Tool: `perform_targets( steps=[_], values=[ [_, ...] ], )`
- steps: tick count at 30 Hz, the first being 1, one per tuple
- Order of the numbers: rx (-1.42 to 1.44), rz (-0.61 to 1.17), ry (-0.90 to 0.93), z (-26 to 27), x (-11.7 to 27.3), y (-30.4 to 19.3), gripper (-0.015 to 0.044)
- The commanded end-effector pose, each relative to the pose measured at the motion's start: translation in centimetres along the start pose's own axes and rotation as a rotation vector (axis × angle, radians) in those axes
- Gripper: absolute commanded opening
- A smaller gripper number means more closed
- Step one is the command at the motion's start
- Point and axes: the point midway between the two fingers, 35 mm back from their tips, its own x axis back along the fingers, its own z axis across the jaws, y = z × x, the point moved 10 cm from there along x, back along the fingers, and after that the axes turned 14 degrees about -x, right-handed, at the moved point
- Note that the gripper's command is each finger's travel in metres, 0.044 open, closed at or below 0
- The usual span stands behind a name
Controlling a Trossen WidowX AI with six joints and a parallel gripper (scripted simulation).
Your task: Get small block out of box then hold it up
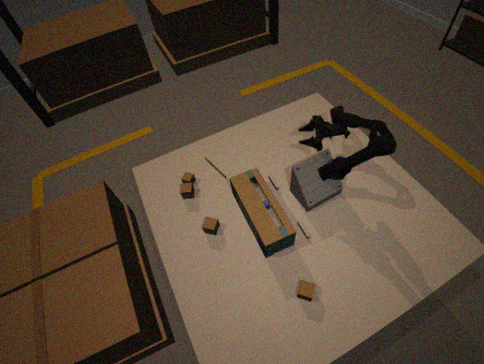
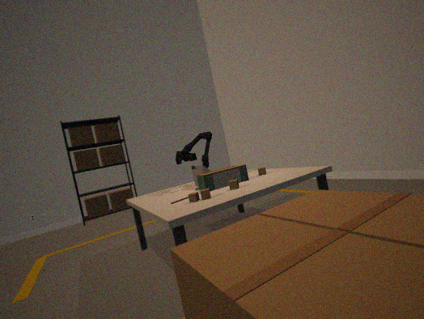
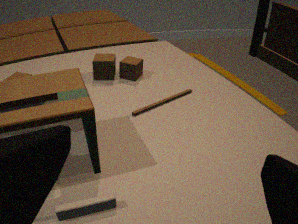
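The long box (image 1: 253,210) (image 2: 222,178) (image 3: 42,82) has a tan top with a narrow slot, green-teal end parts and a see-through front. It stands upright on the table (image 1: 222,296) (image 2: 291,174) (image 3: 220,135). A small blue-purple block (image 1: 266,204) shows through the slot, near the middle of the box's length; it cannot be made out in the wrist view. My gripper (image 1: 302,135) (image 2: 178,158) (image 3: 170,153) is wide open and empty. It hangs above the table, beyond the box's far end in the top view and clear of the box.
A thin brown stick (image 1: 215,167) (image 3: 162,102) lies off the box's end. Dark low strips (image 1: 273,182) (image 1: 303,230) (image 3: 87,209) lie along its front. Several brown cubes (image 1: 187,190) (image 1: 211,225) (image 1: 306,290) (image 3: 104,67) stand around. The grey arm base (image 1: 314,181) faces the box's front.
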Motion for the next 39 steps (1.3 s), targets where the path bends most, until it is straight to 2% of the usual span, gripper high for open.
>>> perform_targets(
  steps=[1,10,21,31,39],
  values=[
    [0.008,0.007,0.002,0.0,-0.1,0.1,0.0400],
    [0.417,0.352,0.097,4.0,-5.4,4.8,0.0400],
    [0.962,0.731,0.275,13.4,-13.2,6.6,0.0400],
    [1.531,1.017,0.504,24.4,-18.2,2.9,0.0400],
    [1.987,1.175,0.734,33.0,-19.1,-3.4,0.0400]
  ],
)
